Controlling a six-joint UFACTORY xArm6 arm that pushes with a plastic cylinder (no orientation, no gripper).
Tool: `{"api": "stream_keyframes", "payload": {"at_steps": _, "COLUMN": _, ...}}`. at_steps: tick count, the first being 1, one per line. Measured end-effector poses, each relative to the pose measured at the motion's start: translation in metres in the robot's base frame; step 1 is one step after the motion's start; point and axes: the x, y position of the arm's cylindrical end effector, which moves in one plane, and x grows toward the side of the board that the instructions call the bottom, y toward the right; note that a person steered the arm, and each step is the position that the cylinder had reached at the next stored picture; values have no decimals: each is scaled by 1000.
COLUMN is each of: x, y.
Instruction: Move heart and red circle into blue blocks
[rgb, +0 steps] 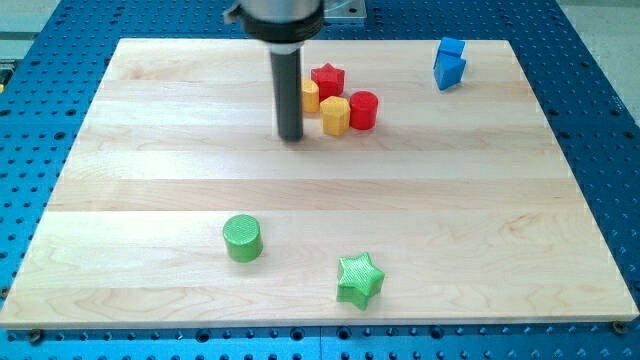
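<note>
My tip (291, 137) rests on the board in the view's upper middle, just left of a tight cluster of blocks. The cluster holds a yellow block (311, 96), partly hidden behind the rod so its shape is unclear, a red star (327, 78), a yellow hexagon (335, 115) and a red circle (363, 109) on the cluster's right. The tip is close to the yellow hexagon's left side; I cannot tell if they touch. Two blue blocks, an upper one (452, 48) and a lower one (447, 72), sit together at the view's top right, well right of the cluster.
A green circle (242, 238) lies at the lower left of middle. A green star (360, 279) lies near the bottom edge. The wooden board (150, 180) sits on a blue perforated table.
</note>
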Motion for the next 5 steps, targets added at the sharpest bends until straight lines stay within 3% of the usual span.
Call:
{"api": "stream_keyframes", "payload": {"at_steps": 1, "x": -13, "y": 77}}
{"api": "stream_keyframes", "payload": {"at_steps": 3, "x": 35, "y": 105}}
{"api": "stream_keyframes", "payload": {"at_steps": 5, "x": -37, "y": 144}}
